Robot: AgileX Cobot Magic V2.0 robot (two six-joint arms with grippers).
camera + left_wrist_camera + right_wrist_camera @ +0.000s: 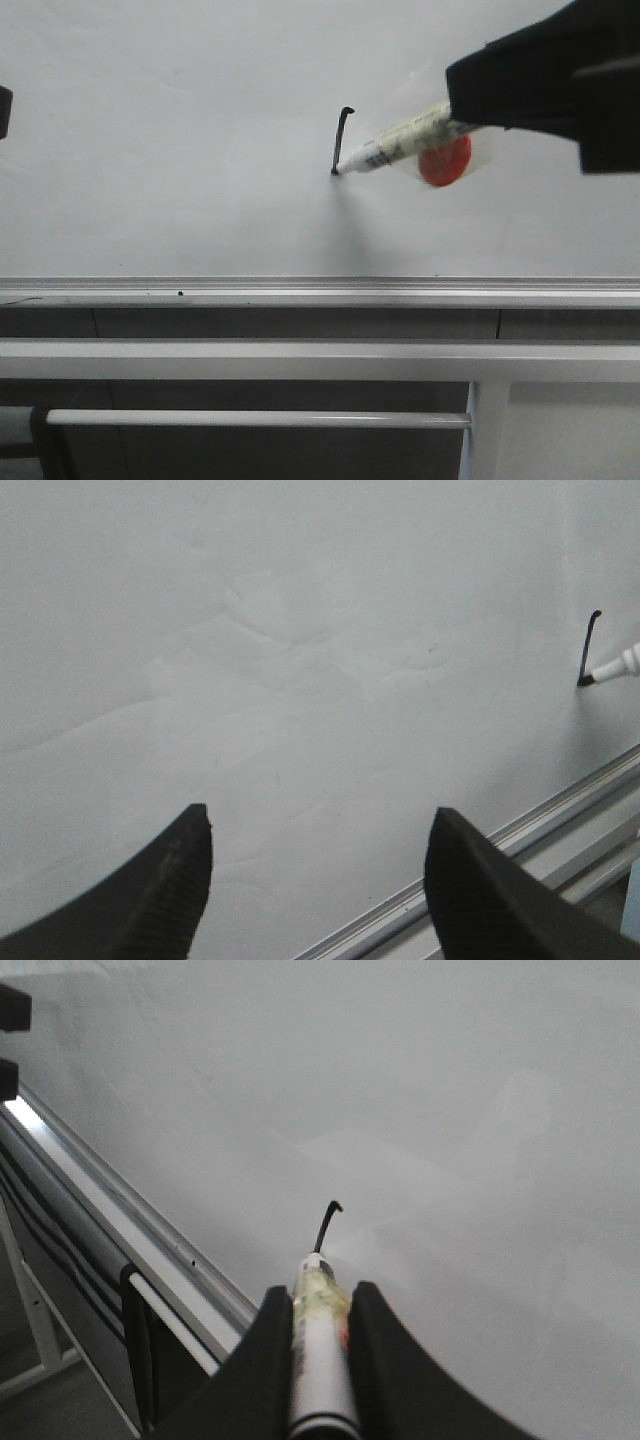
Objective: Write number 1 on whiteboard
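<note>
Nearest the front camera is the right hand; farther back is a grey metal frame (300, 360) w/ a horizontal bar, just below the silver rail (300, 291) of the whiteboard (160, 150). Above the rail the white board fills almost all the view.

Right hand (320, 1335) comes in from the upper right, its two black fingers (265, 1360) closed on a white marker (395, 143), which sits tight between them. Marker body points down-left; its tip touches the board at the lower end of the number 1 (341, 140). This stroke is thin, black, nearly vertical, w/ a small hook on top, approx. in the middle of the board and well above the rail. A red round shape (446, 160) shows just beside the marker body, under the hand; I cannot tell what it is.

Left hand (315, 865) is wide open and holds nothing, well apart from the stroke, on the left side. Nothing stands between it and the board.
</note>
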